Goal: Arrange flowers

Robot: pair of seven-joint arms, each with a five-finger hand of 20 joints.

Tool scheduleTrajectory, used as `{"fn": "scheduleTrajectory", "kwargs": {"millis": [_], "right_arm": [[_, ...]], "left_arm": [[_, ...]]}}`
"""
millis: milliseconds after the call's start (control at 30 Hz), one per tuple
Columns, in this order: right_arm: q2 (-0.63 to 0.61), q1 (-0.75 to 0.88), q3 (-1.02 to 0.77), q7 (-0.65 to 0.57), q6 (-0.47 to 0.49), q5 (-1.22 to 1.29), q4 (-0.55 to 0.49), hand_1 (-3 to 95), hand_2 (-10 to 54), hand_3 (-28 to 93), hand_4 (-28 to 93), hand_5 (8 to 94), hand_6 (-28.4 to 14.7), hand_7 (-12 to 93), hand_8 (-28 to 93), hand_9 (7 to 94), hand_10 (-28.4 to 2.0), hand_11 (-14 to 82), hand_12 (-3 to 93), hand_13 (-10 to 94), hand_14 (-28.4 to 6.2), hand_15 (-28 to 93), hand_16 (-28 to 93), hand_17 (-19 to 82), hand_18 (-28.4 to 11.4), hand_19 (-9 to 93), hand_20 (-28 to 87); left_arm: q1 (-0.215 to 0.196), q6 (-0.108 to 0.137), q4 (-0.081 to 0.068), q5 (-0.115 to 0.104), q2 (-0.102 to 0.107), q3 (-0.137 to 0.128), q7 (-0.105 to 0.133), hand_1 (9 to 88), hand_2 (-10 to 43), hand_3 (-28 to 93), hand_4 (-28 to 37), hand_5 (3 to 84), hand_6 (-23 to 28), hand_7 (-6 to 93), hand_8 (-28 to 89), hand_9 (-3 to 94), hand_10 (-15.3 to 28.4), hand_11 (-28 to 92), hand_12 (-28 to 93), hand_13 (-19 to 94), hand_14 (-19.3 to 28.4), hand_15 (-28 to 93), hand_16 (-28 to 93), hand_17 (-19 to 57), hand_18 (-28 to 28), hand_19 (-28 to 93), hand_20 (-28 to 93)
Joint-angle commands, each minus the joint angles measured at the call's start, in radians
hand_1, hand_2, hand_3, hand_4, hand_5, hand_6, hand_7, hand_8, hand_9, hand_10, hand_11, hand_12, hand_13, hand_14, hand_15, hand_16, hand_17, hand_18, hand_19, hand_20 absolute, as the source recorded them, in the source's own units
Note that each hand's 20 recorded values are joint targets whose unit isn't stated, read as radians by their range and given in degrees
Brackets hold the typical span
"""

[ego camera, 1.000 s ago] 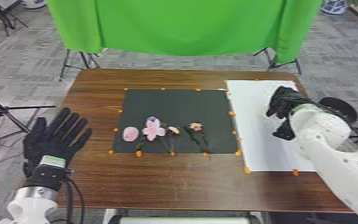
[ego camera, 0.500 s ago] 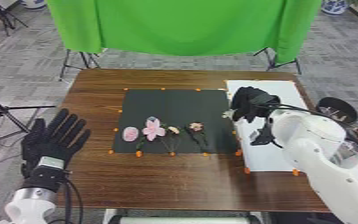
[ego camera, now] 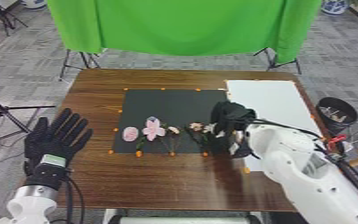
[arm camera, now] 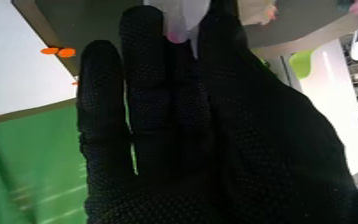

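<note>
Flowers (ego camera: 153, 128), brown table (ego camera: 158, 186), green cloth (ego camera: 175, 25), left robot hand (ego camera: 53, 142) spread, right (ego camera: 231, 116) pinching pale bloom (arm camera: 187, 14)

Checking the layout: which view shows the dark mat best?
The head view: the dark mat lies nearly whole, flowers included, with the right hand over its right edge. The right wrist view shows part of it beyond that hand.

flower (ego camera: 153, 129): pink | mat (ego camera: 165, 106): black | sheet (ego camera: 269, 100): white | table (ego camera: 149, 180): brown | cloth (ego camera: 180, 27): green
</note>
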State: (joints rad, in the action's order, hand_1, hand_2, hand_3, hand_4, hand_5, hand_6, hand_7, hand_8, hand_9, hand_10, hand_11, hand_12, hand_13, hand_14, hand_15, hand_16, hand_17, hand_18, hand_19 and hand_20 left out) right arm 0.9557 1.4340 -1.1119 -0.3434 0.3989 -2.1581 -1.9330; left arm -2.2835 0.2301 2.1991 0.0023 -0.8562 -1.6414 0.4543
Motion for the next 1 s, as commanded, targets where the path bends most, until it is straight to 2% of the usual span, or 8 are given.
{"fn": "scheduleTrajectory", "kwargs": {"millis": [33,267,400,667,767,800,867,1000], "right_arm": [[0.011,0.018,0.003,-0.013,0.017,-0.026,-0.007,56.3,-9.0,71,-28,63.9,0.7,25,-5,72.8,-8.8,10.8,28.3,67,-5.6,30,36,36,-16.7,71,23],[0.016,0.028,-0.035,-0.027,0.104,-0.003,-0.039,52.2,-9.5,74,-28,60.6,1.3,23,-15,65.2,-10.1,17.8,17.7,64,-7.4,33,32,34,-17.3,70,24],[0.008,0.045,-0.055,-0.046,0.087,0.029,-0.074,47.6,-9.5,78,-28,58.7,0.2,21,-14,62.5,-11.2,16.2,16.8,62,-9.6,36,22,33,-17.8,69,24],[0.008,0.064,-0.105,-0.041,0.077,0.079,-0.115,39.3,-9.5,77,-28,48.2,-2.4,16,-13,55.1,-13.8,13.3,15.8,59,-11.7,38,19,30,-19.1,69,24],[-0.01,0.099,-0.148,-0.075,-0.089,0.179,-0.127,33.0,-8.3,77,-28,44.7,-3.0,15,-12,52.3,-15.1,12.2,15.7,56,-13.2,38,18,30,-19.5,69,24],[-0.019,0.111,-0.161,-0.084,-0.176,0.249,-0.125,28.3,-2.5,76,-28,44.0,-3.5,14,-12,51.4,-15.8,11.9,15.6,55,-13.9,37,17,30,-19.5,68,23],[-0.018,0.139,-0.215,-0.074,-0.276,0.431,-0.111,23.3,6.6,73,-28,42.6,-4.4,13,-11,49.0,-17.1,11.0,15.1,51,-15.5,34,15,29,-18.9,63,20],[0.013,0.215,-0.374,0.032,-0.346,0.759,-0.091,18.8,12.1,71,-28,35.7,-4.3,12,-10,38.6,-17.2,8.0,13.2,38,-17.4,25,13,22,-18.8,49,14]], "left_arm": [[-0.012,0.015,0.004,-0.003,-0.009,-0.003,-0.002,28.8,10.1,73,-28.3,41.1,9.5,15.1,-9,34.7,16.2,20,12,24,16.4,37,-6,-7.7,15.4,39,9],[-0.019,0.011,0.005,-0.005,-0.009,-0.007,0.004,28.8,9.8,73,-28.3,41.0,9.5,15.1,-9,34.6,16.2,20,12,24,16.4,37,-6,-7.7,15.4,39,9],[-0.022,0.014,0.005,-0.006,-0.011,-0.011,0.0,28.7,9.6,73,-28.3,40.9,9.6,15.0,-9,34.5,16.2,20,12,24,16.4,37,-6,-7.7,15.4,39,9],[-0.018,0.009,0.001,-0.007,-0.013,-0.011,-0.006,28.7,9.7,73,-28.3,40.9,9.5,14.9,-9,34.6,16.2,20,12,24,16.3,37,-6,-7.8,15.5,39,9],[-0.013,0.003,-0.003,-0.009,-0.004,-0.014,-0.001,28.7,9.7,73,-28.3,40.8,9.5,15.0,-9,34.6,16.2,20,12,24,16.4,37,-6,-7.7,15.5,39,9],[-0.012,0.0,-0.005,-0.006,-0.001,-0.019,0.002,28.7,9.7,73,-28.3,40.8,9.5,15.0,-9,34.6,16.2,20,12,24,16.4,37,-6,-7.7,15.4,39,9],[-0.022,-0.021,-0.009,0.001,0.001,-0.044,0.013,28.6,9.7,73,-28.3,40.9,9.6,14.6,-9,34.6,16.1,19,11,24,16.2,36,-7,-7.6,15.4,39,8],[-0.057,-0.026,-0.012,0.028,0.008,-0.11,0.054,28.5,9.8,72,-28.3,41.1,9.4,12.4,-9,34.8,15.6,16,10,24,15.7,32,-7,-7.6,15.4,38,8]]}}
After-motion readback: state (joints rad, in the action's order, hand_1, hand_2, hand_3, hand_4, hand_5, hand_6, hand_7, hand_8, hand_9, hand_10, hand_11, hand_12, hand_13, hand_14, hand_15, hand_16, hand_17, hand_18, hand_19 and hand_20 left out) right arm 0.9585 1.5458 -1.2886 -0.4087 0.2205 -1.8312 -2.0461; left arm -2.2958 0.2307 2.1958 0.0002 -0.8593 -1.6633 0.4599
